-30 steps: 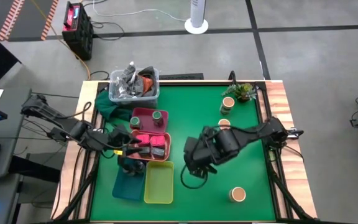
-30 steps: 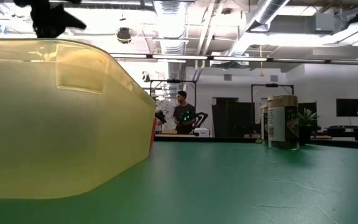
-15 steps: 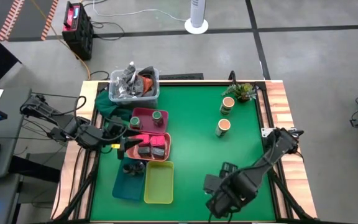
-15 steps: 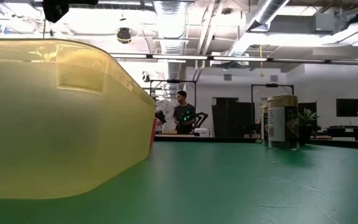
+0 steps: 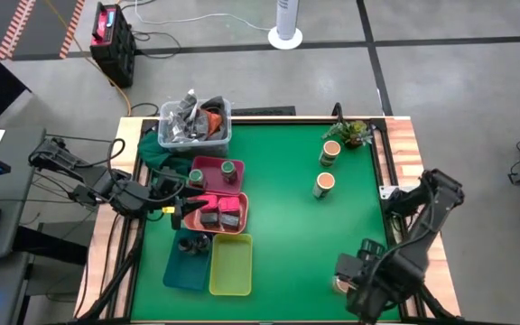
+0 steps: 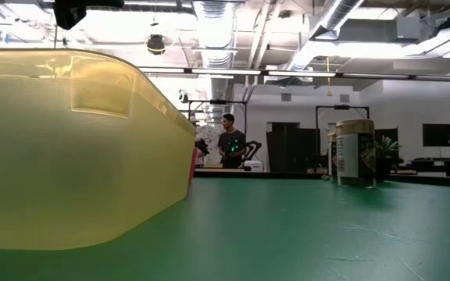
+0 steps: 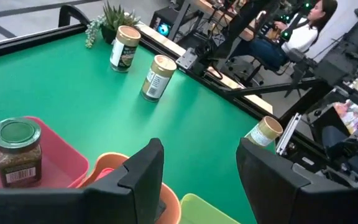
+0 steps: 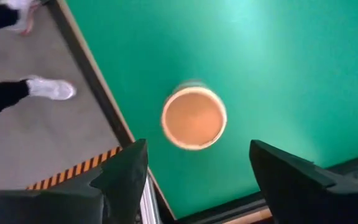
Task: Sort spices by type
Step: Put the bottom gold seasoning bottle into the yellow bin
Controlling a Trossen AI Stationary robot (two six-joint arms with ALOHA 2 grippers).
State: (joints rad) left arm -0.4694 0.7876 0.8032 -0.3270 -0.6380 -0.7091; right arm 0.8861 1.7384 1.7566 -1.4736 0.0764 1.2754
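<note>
We are hovering our right end effector (image 8: 194,168), fingers spread and empty, over a loose tan-topped jar (image 8: 194,117) near the counter's (image 5: 287,171) front right corner. Two more jars (image 5: 328,168) remain unsorted; our left end effector (image 7: 197,171), released, waits above the trays (image 5: 215,194).

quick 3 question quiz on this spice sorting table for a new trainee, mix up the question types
1. True or false: the right gripper is shut on the tan-topped jar below it.
2. How many tan-topped jars stand near the small plant at the far side of the table?
A) one B) two C) four
3. Fill in: the green-lidded jar stands in the ___ tray.

Key:
1. False. The right gripper is open above the jar, which stands alone near the table's front right corner.
2. B. Two jars stand there.
3. Pink. The left gripper, open, is above the trays.
</note>
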